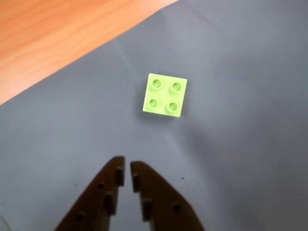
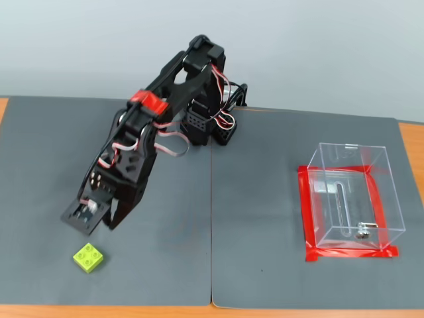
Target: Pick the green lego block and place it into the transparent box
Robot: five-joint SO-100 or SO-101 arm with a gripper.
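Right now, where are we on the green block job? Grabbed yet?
Not grabbed. The green lego block lies loose on the grey mat, studs up. In the wrist view the gripper hangs above it and short of it, its fingertips nearly touching and nothing between them. The transparent box stands inside its red tape on the right of the fixed view, no block in it. Grasp, carry and drop are all left.

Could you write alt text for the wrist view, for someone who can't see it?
A green lego block, studs up, lies on a grey mat. The nearly closed dark gripper pokes in from below, short of the block; a wooden table shows top left.
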